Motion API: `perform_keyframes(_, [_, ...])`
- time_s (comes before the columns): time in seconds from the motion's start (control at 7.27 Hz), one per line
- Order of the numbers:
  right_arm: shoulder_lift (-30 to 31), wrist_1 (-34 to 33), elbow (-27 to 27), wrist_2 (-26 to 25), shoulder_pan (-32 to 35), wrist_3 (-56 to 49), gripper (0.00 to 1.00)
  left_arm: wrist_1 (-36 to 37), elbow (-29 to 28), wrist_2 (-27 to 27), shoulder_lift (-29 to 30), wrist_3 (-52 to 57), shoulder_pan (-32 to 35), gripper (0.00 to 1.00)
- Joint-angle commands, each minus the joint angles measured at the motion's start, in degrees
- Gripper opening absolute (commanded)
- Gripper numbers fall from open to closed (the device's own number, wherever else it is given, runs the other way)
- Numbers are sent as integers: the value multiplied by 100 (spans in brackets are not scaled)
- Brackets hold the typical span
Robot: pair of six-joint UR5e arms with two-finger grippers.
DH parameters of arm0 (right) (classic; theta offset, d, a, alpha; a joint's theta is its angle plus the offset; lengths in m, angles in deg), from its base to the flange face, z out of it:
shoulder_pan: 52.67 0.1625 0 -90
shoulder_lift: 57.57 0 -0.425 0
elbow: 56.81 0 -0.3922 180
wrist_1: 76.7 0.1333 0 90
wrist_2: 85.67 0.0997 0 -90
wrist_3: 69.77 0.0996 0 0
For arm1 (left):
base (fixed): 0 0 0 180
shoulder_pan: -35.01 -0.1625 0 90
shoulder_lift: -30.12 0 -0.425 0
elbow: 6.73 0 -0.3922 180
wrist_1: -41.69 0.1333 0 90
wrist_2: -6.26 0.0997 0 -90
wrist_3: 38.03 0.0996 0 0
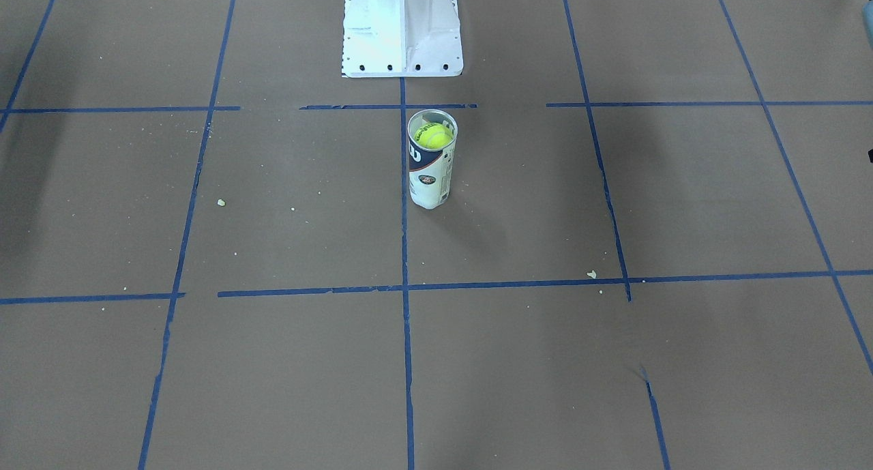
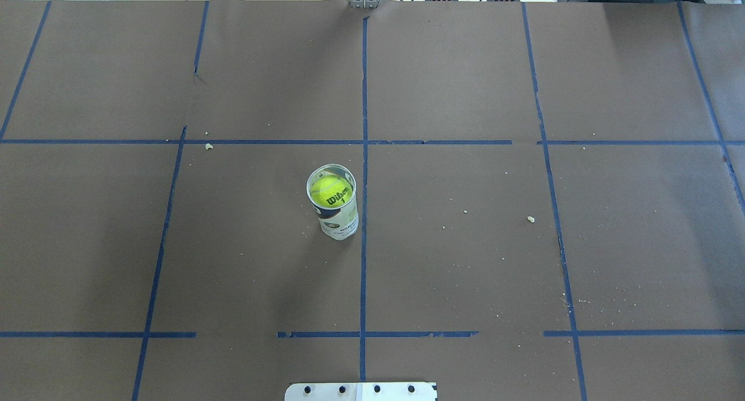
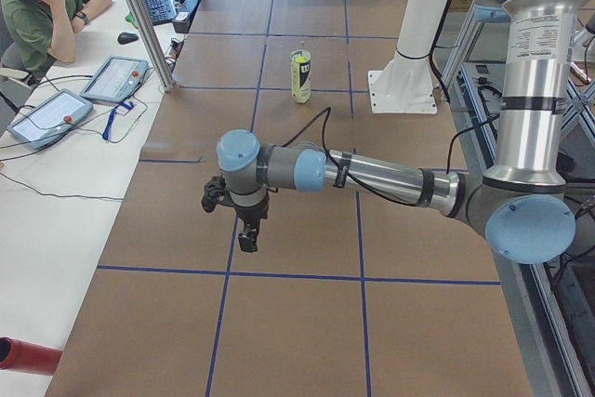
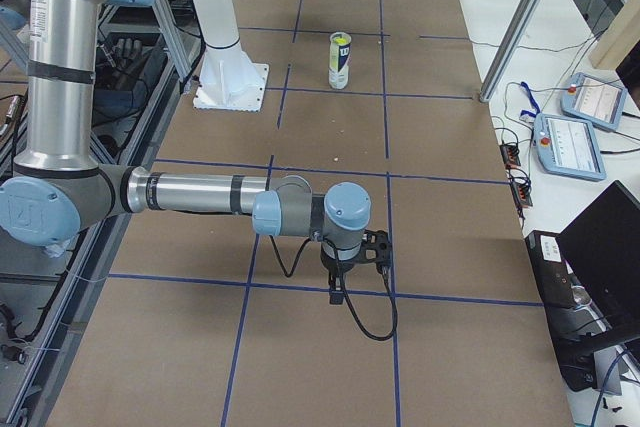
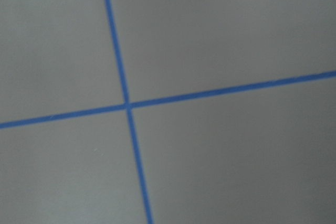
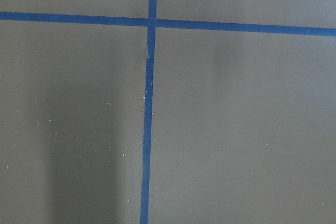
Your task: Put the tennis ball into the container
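The left gripper (image 3: 246,241) hangs fingers-down from its outstretched arm over a crossing of blue tape lines (image 5: 127,105) on the brown paper-covered table (image 2: 465,261). It shows only from the side, so I cannot tell whether its jaws are wide or narrow. The same goes for the right gripper (image 4: 336,295), which points down over another crossing at the opposite end. Nothing can be seen hanging from either one. Well apart from both, roughly midway between them and near the white metal pedestal base (image 1: 402,40), stands the tall clear plastic can (image 2: 340,220) with a white and navy label, upright and open at the top. The fuzzy yellow-green tennis ball (image 2: 330,192) with dark lettering sits inside it, just below the rim. Its height suggests something beneath supports it, though the label hides that. With the ball in and both arms clear, the task looks finished.
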Motion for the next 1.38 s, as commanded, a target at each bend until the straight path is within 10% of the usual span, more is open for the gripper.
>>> perform_keyframes(0.0, [0, 0, 0, 0, 0, 0, 100, -495, -188, -420, -452, 15, 119, 100])
perform_keyframes(1.24, [0, 0, 0, 0, 0, 0, 100, -486, 50, -403, -716, 15, 752, 100])
